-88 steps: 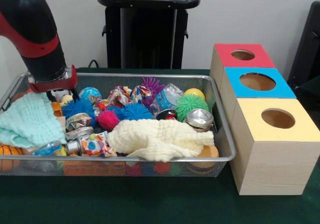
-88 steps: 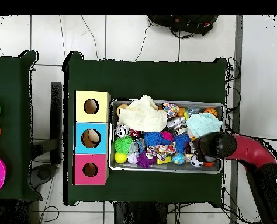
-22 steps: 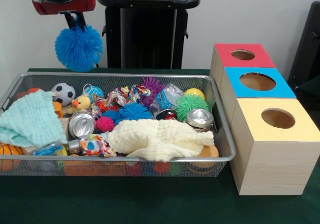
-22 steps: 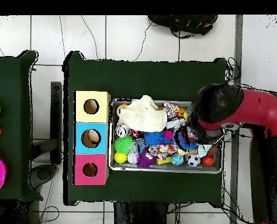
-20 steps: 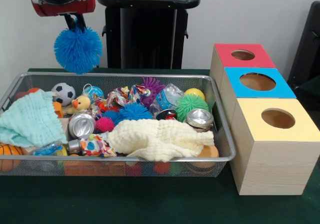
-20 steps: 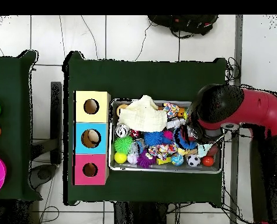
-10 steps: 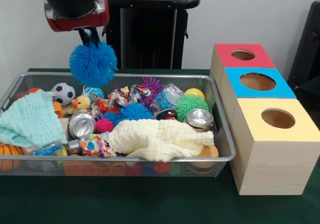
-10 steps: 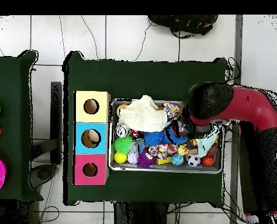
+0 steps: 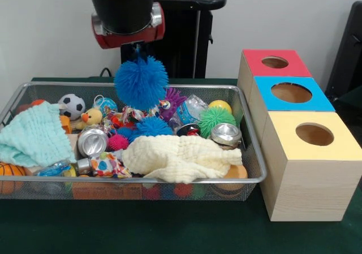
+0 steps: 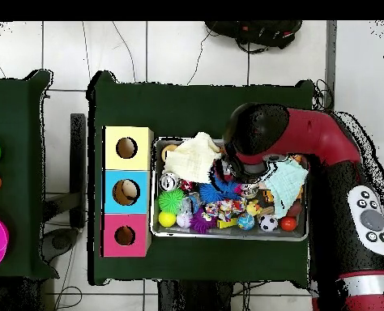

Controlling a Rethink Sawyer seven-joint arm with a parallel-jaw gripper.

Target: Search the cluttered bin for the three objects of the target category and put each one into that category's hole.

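gripper point(image 9: 136, 51) pinching blue fuzzy ball point(image 9: 141, 82) | hanging at upper centre, above wire bin point(image 9: 249, 135) | boxes point(image 9: 292, 95) right

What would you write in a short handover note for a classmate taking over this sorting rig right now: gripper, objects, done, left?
Gripper: shut on the big blue spiky ball, held in the air above the middle of the wire bin.
More spiky balls lie in the bin: blue, green, pink, purple.
Boxes with holes stand beside the bin: red, blue, yellow.
Done: one ball lifted out.
Left: drop it in its hole; which hole is unclear.
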